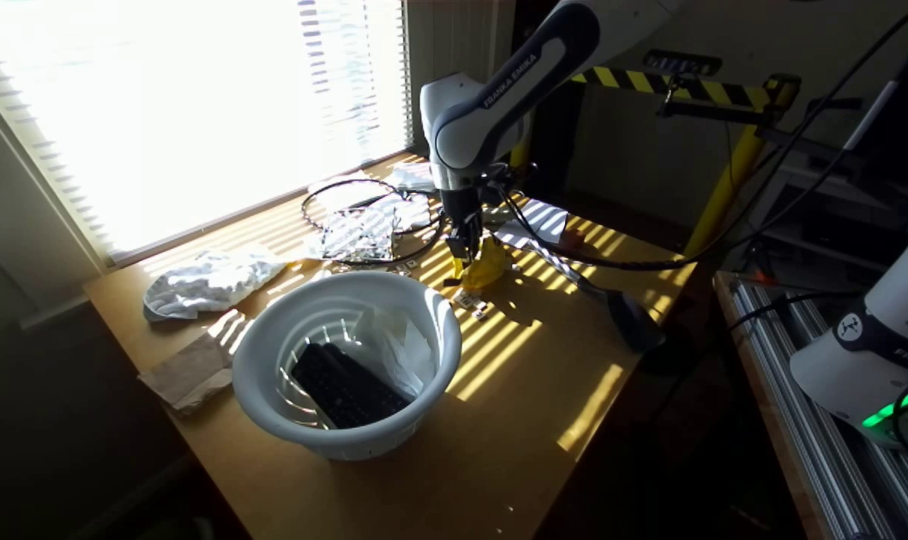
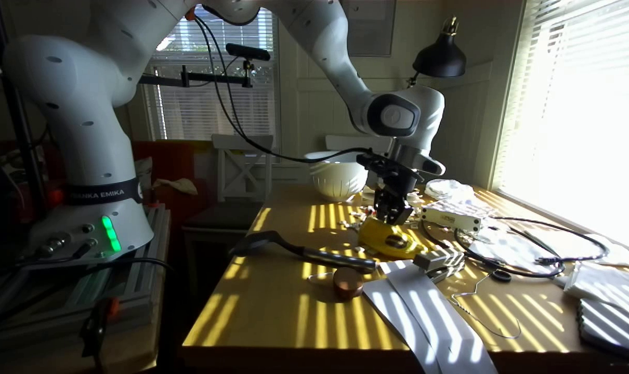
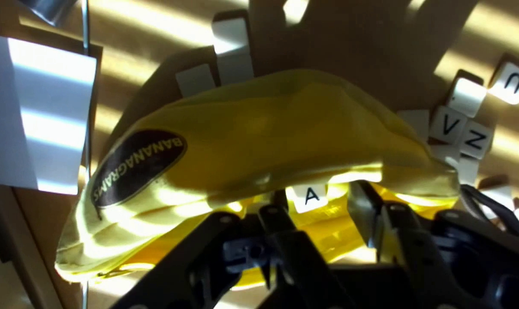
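In an exterior view my claw [image 1: 465, 253] points down at the yellow pouch [image 1: 490, 266] on the worktop [image 1: 514, 420], beyond the white tub [image 1: 371, 444]. In an exterior view the spatula [image 2: 319, 254] lies near the pouch; a sideways sweep of mine could shove its handle. In the wrist view my fingers [image 3: 364, 210] stand partly apart, gripping nothing that I can see, an A tile [image 3: 309, 197] between them against the pouch's bright yellow fabric. Closing crookedly could pinch cloth along with it; lifting while the fabric catches could drag the pouch and scatter the loose tiles [image 3: 448, 124] beside it.
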{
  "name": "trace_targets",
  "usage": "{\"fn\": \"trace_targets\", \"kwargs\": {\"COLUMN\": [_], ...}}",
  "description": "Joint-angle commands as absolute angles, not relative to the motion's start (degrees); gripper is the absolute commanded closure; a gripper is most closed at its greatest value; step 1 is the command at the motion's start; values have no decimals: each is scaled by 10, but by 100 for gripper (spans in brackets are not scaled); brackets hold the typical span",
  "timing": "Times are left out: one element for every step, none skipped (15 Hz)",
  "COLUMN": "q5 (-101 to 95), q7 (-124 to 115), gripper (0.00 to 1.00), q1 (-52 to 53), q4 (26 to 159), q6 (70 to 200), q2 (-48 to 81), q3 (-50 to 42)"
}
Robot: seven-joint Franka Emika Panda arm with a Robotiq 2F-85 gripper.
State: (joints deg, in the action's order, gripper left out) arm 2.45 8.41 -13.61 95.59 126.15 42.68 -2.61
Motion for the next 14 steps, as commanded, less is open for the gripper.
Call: {"fn": "trace_targets", "kwargs": {"q5": [7,2,-2,-4,-7,-8,-7,-7,-7,-7,-8,-7,-4,-4], "q7": [69,66,65,64,66,63,61,60,59,58,57,58,57,36], "gripper": [27,21,13,7,1,0,0,0,0,0,0,0,0,0], "q1": [-116,-111,-107,-104,-102,-100,-98,-97,-96,-94,-93,-94,-95,-89], "q4": [951,954,957,959,961,965,967,970,971,969,969,968,966,963], "q6": [1277,1295,1321,1341,1366,1390,1415,1436,1457,1470,1483,1491,1494,1484], "q2": [429,428,426,425,425,423,422,420,421,422,424,425,426,427], "q3": [-45,-49,-53,-54,-56,-58,-59,-59,-59,-60,-61,-60,-58,-67]}}
